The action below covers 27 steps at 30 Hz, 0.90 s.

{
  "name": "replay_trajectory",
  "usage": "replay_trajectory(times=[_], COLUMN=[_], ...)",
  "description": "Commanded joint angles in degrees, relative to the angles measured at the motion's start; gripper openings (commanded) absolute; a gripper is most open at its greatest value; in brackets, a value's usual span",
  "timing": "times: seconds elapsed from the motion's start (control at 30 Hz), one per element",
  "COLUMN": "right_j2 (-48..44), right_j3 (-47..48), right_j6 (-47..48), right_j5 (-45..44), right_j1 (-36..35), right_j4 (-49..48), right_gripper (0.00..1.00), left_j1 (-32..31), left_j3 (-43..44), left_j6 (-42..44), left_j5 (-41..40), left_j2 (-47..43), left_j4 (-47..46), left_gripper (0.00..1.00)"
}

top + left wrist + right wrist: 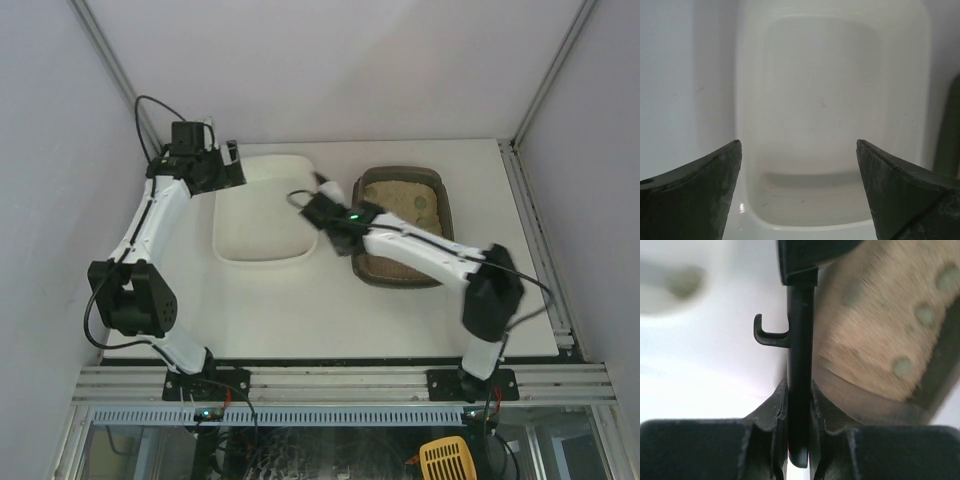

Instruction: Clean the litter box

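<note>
The litter box is a dark tray of beige litter at the right of the table; in the right wrist view its litter holds several greenish lumps. My right gripper is shut on the black handle of a scoop, with a small hook on its left side. It hovers over the gap between the litter box and the white tub. The scoop's head is mostly cut off at the top. My left gripper is open and empty above the tub's far left corner; the tub looks empty below it.
A blurred greenish lump shows over white at the upper left of the right wrist view. White walls enclose the table on three sides. A yellow scoop lies below the table's front rail.
</note>
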State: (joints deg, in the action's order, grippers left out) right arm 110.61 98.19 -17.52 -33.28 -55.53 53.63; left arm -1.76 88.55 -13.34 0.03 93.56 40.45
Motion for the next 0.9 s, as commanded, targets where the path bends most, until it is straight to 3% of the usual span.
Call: replay_trajectory(times=[0.0, 0.07, 0.23, 0.37, 0.53, 0.67, 0.87], right_j2=[-23.8, -30.2, -34.2, -32.5, -25.2, -21.5, -18.2], right_j3=[-14.1, -18.7, -28.9, -31.6, -31.6, -29.9, -27.9], right_j6=[-4.3, -5.6, -7.6, -7.6, -8.1, -9.2, -10.0], right_j5=[15.3, 26.1, 50.1, 54.5, 63.8, 61.3, 61.1], right_j1=[14.5, 23.1, 34.4, 37.2, 41.0, 41.5, 41.9], right_j4=[0.8, 3.6, 5.8, 6.0, 4.8, 5.9, 6.6], right_gripper=[0.00, 0.00, 0.00, 0.00, 0.00, 0.00, 0.00], left_j1=[-8.8, -12.4, -19.6, -23.3, -25.7, -27.0, -28.4], left_j3=[6.4, 9.1, 13.7, 10.5, 12.4, 13.0, 13.8], left_j6=[-4.6, -8.0, -20.4, -30.5, -38.5, -46.3, -48.2], left_j5=[5.7, 5.9, 6.0, 6.5, 5.3, 5.6, 5.5], left_j2=[2.4, 5.4, 12.3, 16.0, 21.0, 23.7, 24.9], left_j4=[-4.5, -5.3, -10.0, -19.5, -21.6, -22.1, -22.9], left_gripper=[1.00, 1.00, 1.00, 1.00, 1.00, 1.00, 1.00])
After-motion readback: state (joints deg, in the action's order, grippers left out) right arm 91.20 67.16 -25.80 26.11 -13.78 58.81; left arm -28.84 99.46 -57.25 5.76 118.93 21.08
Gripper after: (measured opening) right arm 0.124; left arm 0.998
